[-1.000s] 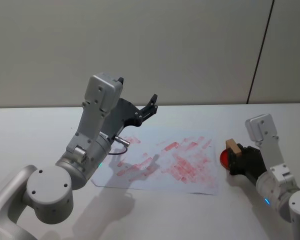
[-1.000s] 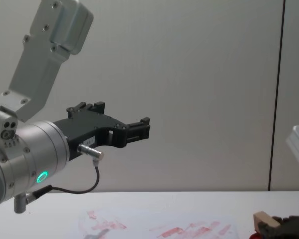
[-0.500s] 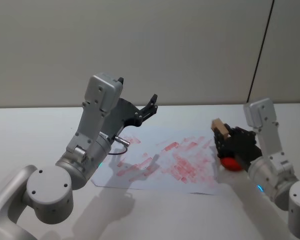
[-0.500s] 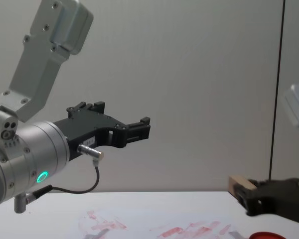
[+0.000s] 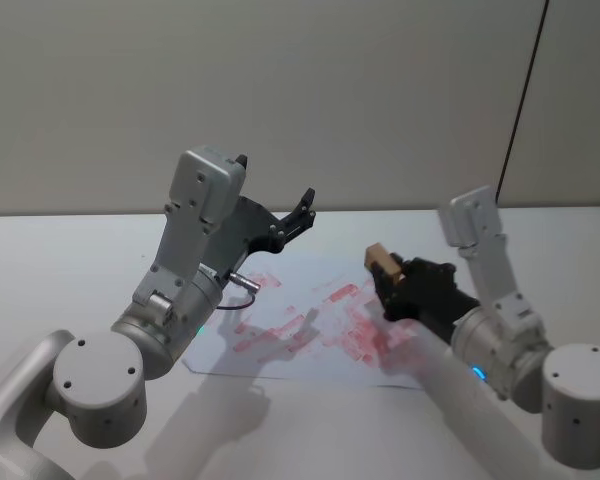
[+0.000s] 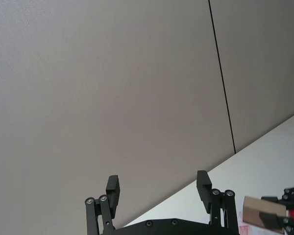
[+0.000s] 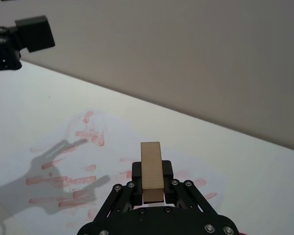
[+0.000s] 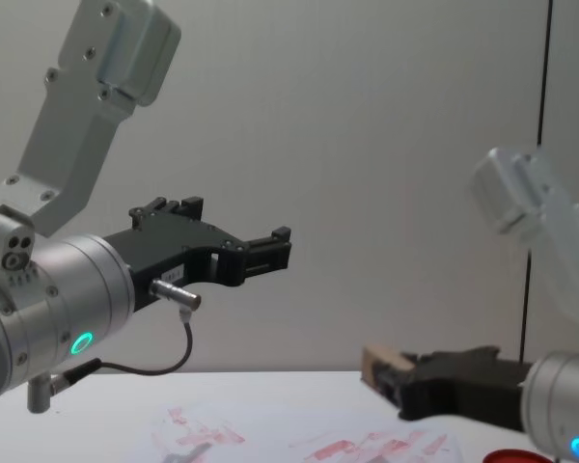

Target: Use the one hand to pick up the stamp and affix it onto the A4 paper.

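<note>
My right gripper (image 5: 392,284) is shut on the stamp (image 5: 380,260), a tan wooden block that sticks out past the black fingers. It hangs a little above the right part of the A4 paper (image 5: 310,325), a white sheet smeared with red marks. In the right wrist view the stamp (image 7: 151,170) stands between the fingers, with the A4 paper (image 7: 83,161) below and ahead of it. In the chest view the stamp (image 8: 380,364) hovers over the sheet. My left gripper (image 5: 275,178) is raised over the paper's far left side, open and empty; its fingers (image 6: 112,188) are spread wide.
A red round pad (image 8: 512,455) lies on the white table (image 5: 70,270) to the right of the paper, under my right arm. The left arm's shadow falls across the sheet. A grey wall stands behind the table.
My right gripper has lifted the stamp off the red pad and carried it left, over the paper's right part. The left arm has not moved.
</note>
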Tool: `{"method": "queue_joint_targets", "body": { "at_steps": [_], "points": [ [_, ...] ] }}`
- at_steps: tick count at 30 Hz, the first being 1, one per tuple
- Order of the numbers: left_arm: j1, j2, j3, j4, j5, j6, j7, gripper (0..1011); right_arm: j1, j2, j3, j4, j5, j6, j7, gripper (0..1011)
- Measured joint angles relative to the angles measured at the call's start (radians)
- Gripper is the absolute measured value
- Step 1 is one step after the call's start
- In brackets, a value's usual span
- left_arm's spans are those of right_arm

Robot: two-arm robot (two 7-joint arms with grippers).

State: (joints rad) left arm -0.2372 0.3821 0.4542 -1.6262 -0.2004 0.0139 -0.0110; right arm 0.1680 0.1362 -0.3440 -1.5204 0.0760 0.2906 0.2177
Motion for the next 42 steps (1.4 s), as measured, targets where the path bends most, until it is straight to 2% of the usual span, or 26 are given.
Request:
{"method": "queue_joint_targets", "body": {
  "at_steps": [10,18,33,39,42],
  "points": [
    [0.0,0.0,0.0,0.0,0.0,0.0,0.0,1001,0.016,-0.026,-0.025,0.062,-0.035,0.085,0.015,216],
    [0.0,0.0,0.0,0.0,0.0,0.0,0.0,1002,0.021,-0.037,-0.037,0.106,-0.05,0.12,0.005,216],
    [0.0,0.0,0.0,0.0,0.0,0.0,0.0,1001,0.035,-0.054,-0.043,0.143,-0.058,0.127,-0.007,216],
    [0.0,0.0,0.0,0.0,0.0,0.0,0.0,1001,0.036,-0.056,-0.04,0.131,-0.036,0.122,-0.008,216],
    [0.0,0.0,0.0,0.0,0.0,0.0,0.0,1001,0.036,-0.053,-0.03,0.096,-0.009,0.12,-0.009,216]
  ]
}}
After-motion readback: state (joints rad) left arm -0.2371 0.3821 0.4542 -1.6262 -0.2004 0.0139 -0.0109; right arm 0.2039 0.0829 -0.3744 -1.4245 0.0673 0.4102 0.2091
